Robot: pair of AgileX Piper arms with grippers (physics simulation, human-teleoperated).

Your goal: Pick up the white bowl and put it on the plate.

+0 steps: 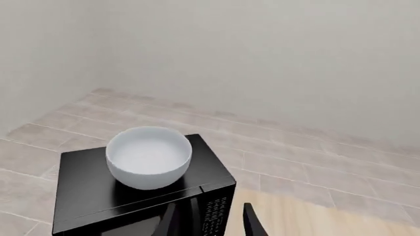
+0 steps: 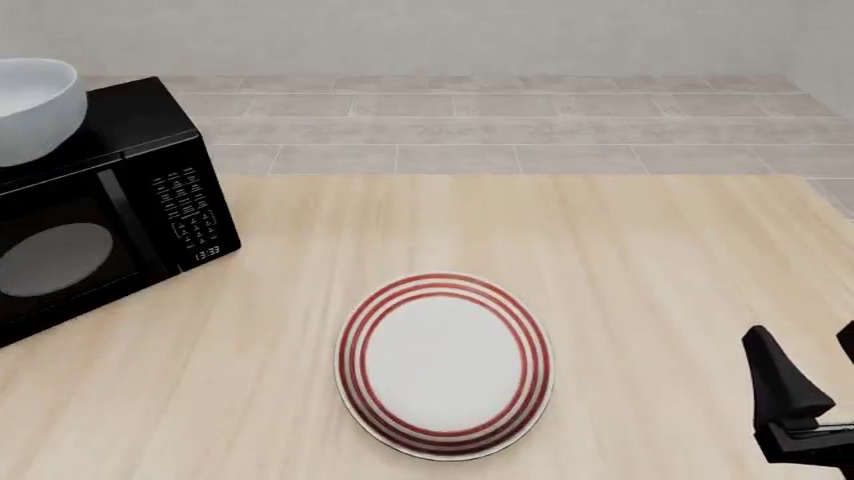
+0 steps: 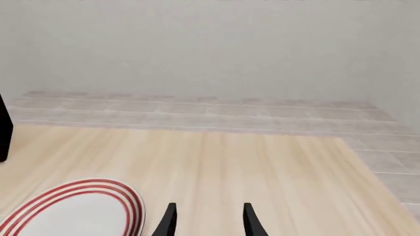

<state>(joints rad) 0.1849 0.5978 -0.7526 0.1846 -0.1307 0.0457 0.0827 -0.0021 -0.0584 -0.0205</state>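
Sitting on the black microwave (image 2: 100, 200) at upper left, the white bowl (image 2: 30, 108) is untouched; the plate (image 2: 445, 363) lies lower centre on the surface (image 2: 641, 270). Both my fingers' pairs (image 1: 253, 225) (image 3: 251, 221) gape, empty.

white bowl (image 1: 149, 156), red-ringed white plate (image 2: 445, 363), black microwave (image 2: 100, 205)

Bowl (image 2: 30, 108) atop microwave (image 2: 100, 210), plate (image 2: 445, 364) right.

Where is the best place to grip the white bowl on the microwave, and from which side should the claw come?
Probably the rim of the white bowl, from above: it sits upright and open on the microwave, and its round glossy sides give little hold. One finger inside, one outside. The left claw is nearest.
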